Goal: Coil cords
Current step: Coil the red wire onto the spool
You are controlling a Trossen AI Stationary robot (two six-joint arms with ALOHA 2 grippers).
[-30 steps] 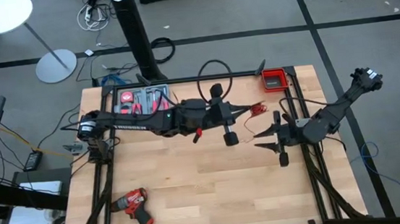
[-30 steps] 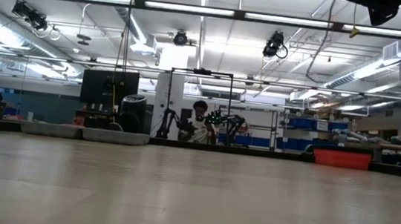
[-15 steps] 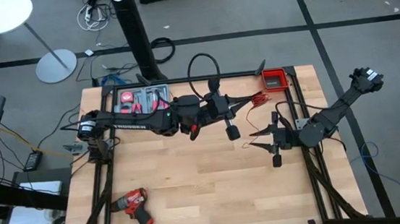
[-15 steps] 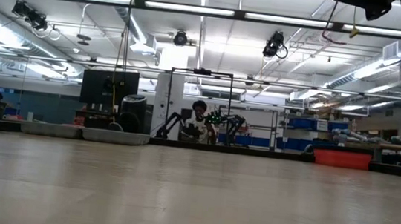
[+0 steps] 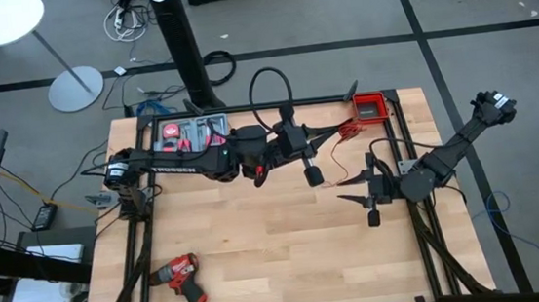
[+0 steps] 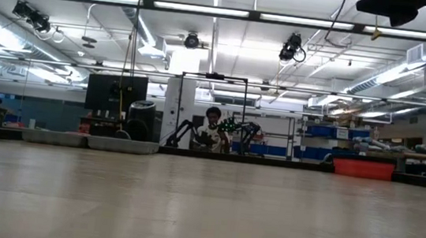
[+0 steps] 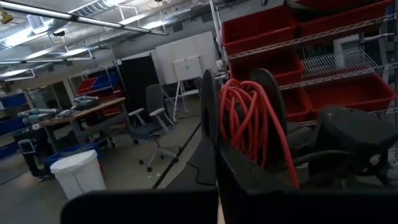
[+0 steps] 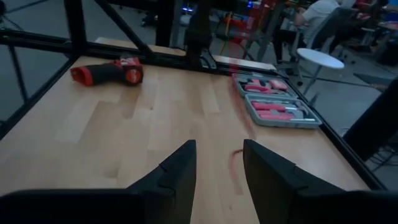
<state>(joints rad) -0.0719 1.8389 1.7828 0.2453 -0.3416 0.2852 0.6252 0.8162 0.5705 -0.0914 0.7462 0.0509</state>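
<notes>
My left gripper [image 5: 332, 136] is shut on a coil of the thin red wire [image 5: 349, 129], raised above the table's far middle. In the left wrist view the red coil [image 7: 249, 112] stands just beyond the fingertips, with dark curved strands on either side. Whether these are the black cable, I cannot tell. A loose red strand [image 5: 342, 169] drops from the coil toward my right gripper [image 5: 353, 188]. That gripper is open, with nothing between its fingers [image 8: 217, 168]. The strand's end [image 8: 237, 154] shows just ahead of them, over the wood. My left gripper pinches the red wire's coil at its lower part [image 7: 239, 155] between its two shut fingers. The fingers lie about level, tipped slightly up, and point toward the table's right. The coil stands above the fingertips, lifted clear, and one slack strand hangs from it.
A grey case of red-handled tools [image 5: 190, 133] lies at the far left. A red drill [image 5: 181, 276] lies near the front left. A red bin [image 5: 370, 108] sits at the far right corner. Black frame rails [image 5: 136, 251] run along the table's sides. Bare wood [image 5: 279, 258] lies in the near middle.
My left gripper has risen a little and tipped its fingers upward. This has lifted the red coil higher. The hanging strand has swung along with it in front of my right gripper.
</notes>
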